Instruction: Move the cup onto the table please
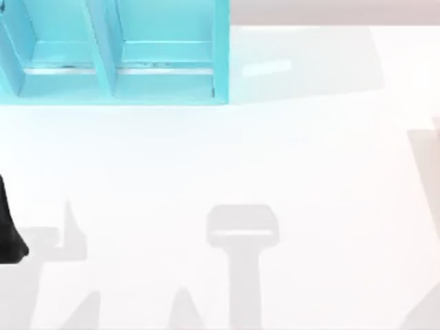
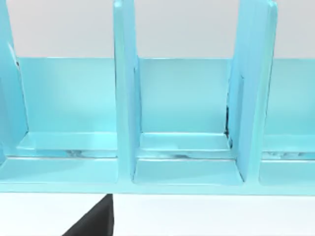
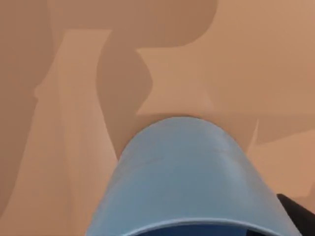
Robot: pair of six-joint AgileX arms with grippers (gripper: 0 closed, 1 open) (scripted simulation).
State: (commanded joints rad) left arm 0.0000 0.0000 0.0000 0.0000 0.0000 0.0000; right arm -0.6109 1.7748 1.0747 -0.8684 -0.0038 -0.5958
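Blue cup (image 3: 187, 182) looms directly under the right wrist camera, over a tan surface; whether the pincer grips it, I cannot tell. A loose hold could drop or tip it short of the white table (image 1: 227, 158). The left arm (image 1: 10, 234) idles at nine o'clock, facing the shelf unit (image 2: 123, 98).

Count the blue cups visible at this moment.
1. The cup sits close in front of the right wrist camera, over a tan surface. The shelf unit compartments in view hold none; others may be hidden.
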